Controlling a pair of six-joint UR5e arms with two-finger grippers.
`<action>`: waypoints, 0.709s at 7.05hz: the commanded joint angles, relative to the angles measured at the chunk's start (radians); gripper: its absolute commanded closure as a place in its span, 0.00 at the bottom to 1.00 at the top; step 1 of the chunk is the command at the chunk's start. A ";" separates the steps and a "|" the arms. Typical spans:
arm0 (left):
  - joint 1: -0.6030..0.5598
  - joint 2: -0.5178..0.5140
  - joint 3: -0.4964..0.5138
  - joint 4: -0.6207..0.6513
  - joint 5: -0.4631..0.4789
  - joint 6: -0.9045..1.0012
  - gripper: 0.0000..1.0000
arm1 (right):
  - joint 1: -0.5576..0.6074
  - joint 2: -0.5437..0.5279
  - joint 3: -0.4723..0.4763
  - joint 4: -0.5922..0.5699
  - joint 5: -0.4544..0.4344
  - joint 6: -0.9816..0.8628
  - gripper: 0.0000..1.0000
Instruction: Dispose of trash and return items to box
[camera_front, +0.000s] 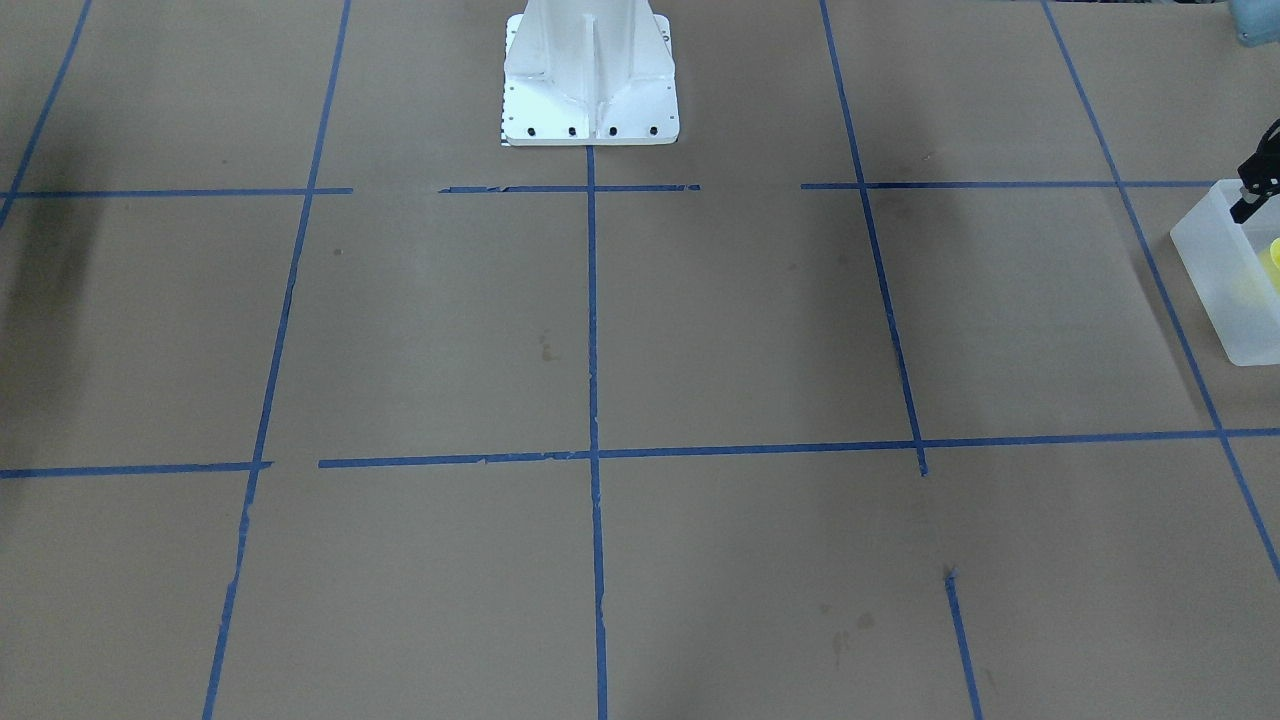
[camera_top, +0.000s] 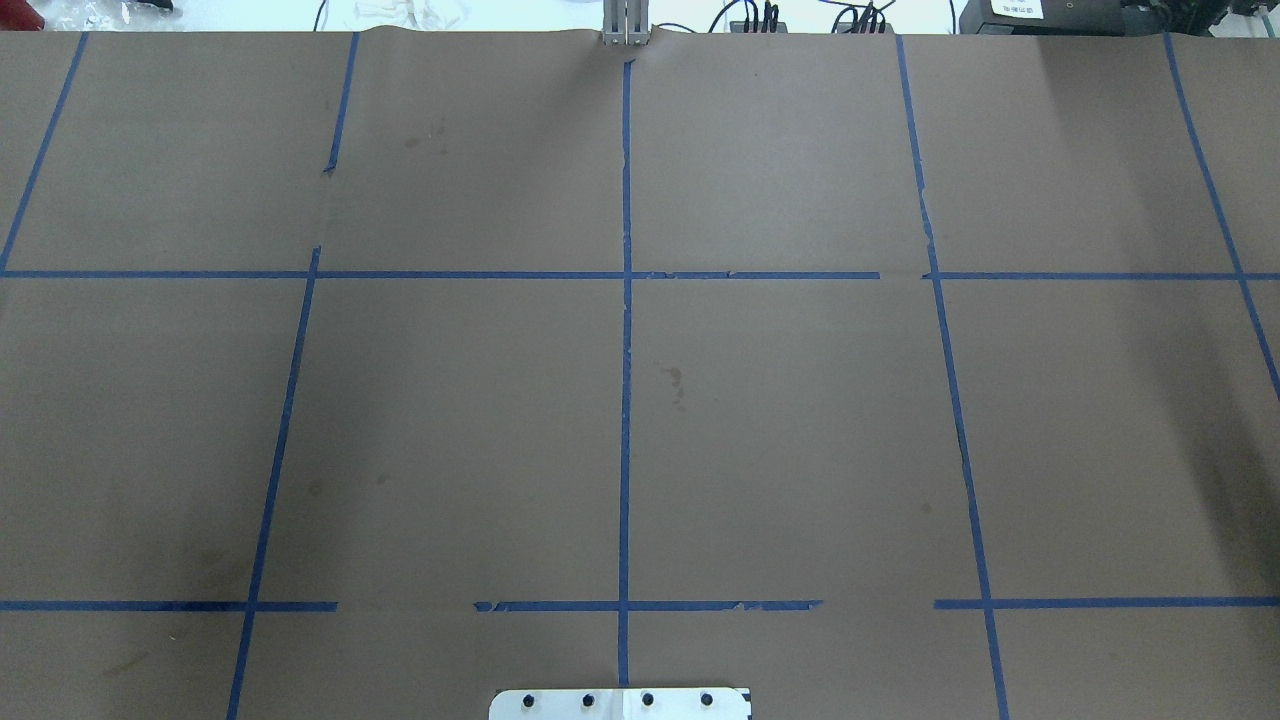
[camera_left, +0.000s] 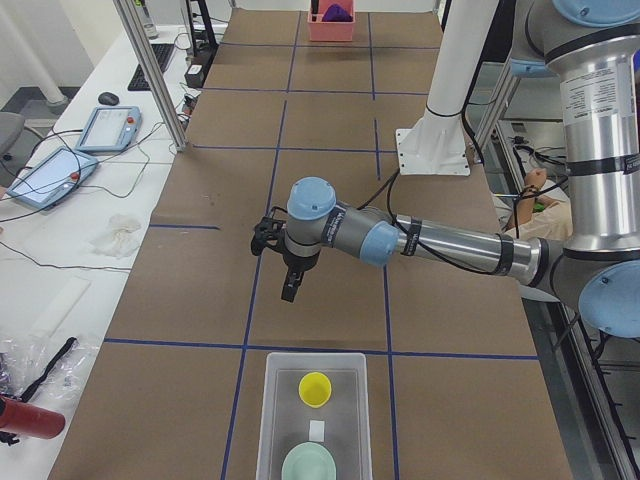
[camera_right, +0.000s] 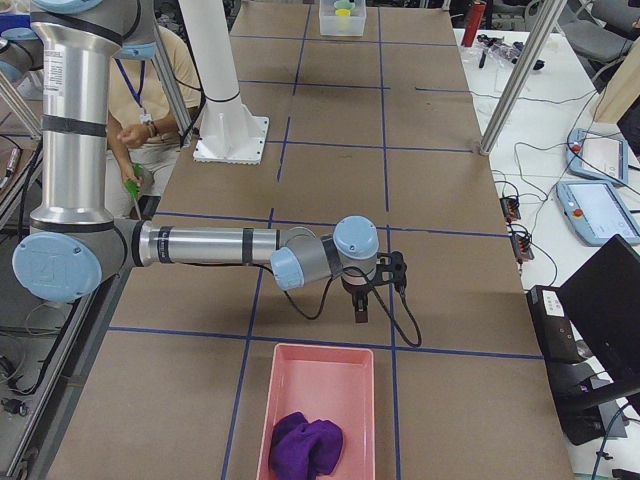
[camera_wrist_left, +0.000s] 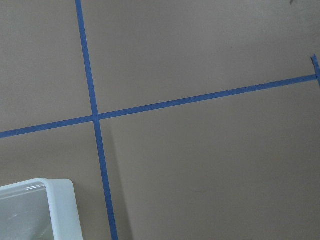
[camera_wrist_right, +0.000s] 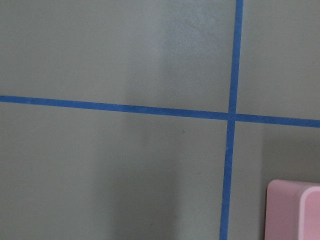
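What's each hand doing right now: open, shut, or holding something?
Left hand: holding nothing; open or shut cannot be told.
Right hand: holding nothing; open or shut cannot be told.

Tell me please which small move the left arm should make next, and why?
Probably draw the left gripper back toward the robot. The yellow cup and the mint-green bowl already sit inside the box, and the gripper hangs over the brown paper beyond the box's end with nothing visible in its jaws, so no item seems left for it here.

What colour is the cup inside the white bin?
Yellow; the cup shows best in exterior left view.
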 joint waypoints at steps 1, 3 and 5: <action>-0.088 0.020 0.005 0.238 0.021 0.182 0.00 | 0.000 -0.038 0.006 0.000 -0.005 -0.022 0.00; -0.092 0.026 0.045 0.246 -0.050 0.174 0.00 | -0.012 -0.045 0.014 -0.011 -0.003 -0.034 0.00; -0.097 0.029 0.054 0.244 -0.077 0.177 0.00 | -0.035 -0.043 0.015 -0.023 -0.006 -0.042 0.00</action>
